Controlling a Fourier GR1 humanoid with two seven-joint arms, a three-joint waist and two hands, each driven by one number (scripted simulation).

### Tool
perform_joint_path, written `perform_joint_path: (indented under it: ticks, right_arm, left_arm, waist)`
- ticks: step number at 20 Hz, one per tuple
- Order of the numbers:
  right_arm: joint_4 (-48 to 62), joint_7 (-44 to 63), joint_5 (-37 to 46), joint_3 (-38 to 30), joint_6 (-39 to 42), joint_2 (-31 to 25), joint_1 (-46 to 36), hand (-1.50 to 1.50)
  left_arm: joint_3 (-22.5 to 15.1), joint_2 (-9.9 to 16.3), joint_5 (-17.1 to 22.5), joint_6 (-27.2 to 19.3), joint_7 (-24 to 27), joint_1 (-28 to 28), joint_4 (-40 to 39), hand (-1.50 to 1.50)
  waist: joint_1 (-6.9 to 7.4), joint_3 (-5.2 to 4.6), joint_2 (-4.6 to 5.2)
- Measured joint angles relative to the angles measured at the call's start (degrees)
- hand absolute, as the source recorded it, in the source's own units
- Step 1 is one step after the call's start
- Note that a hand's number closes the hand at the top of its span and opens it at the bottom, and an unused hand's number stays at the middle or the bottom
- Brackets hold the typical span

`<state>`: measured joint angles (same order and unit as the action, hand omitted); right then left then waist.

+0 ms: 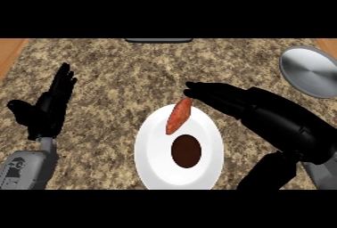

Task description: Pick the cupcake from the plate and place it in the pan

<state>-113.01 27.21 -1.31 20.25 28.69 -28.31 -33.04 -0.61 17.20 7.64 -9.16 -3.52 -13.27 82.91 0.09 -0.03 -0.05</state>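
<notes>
1. Right hand (pixel 230 100) over the plate's (pixel 153 169) far edge, fingers extended, grasping nothing.
2. Cupcake (pixel 186 151) on the plate, beside a sweet potato.
3. Risk: nudging the sweet potato, being nearer the fingertips.
4. Pan (pixel 309 71) well apart, far right.
5. Left hand (pixel 49 104) resting open, left.

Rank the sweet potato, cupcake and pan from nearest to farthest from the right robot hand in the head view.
From the right robot hand:
1. Sweet potato, at its fingertips, on the plate's upper part.
2. Cupcake, lower on the plate.
3. Pan, far right counter edge.
</notes>
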Motion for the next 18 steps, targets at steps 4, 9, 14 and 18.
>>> perform_joint_path:
  ticks: [4,9,14,18]
  right_arm:
    - [-0.6,5.36,3.45,2.86,0.77,4.04,-0.07,-1.5]
    - [0.27,8.01,8.69,4.53,1.56,7.98,1.84,-1.5]
    - [4.53,5.1,15.32,4.63,2.05,9.22,3.63,-1.5]
    - [8.38,3.7,18.36,4.71,3.95,11.28,3.51,-1.5]
  left_arm:
    - [0.77,0.09,-0.24,0.58,-1.34,0.59,1.8,0.0]
    - [0.66,-1.42,-1.49,0.71,-1.07,1.14,2.28,0.0]
    - [1.41,-1.73,-2.05,1.61,-0.94,0.6,1.67,0.0]
    - [2.1,-2.23,-2.68,2.25,0.08,0.5,0.64,0.0]
  waist:
    - [0.08,0.0,-0.03]
    - [0.04,0.02,0.0]
    - [0.03,0.02,0.05]
    - [0.07,0.02,0.07]
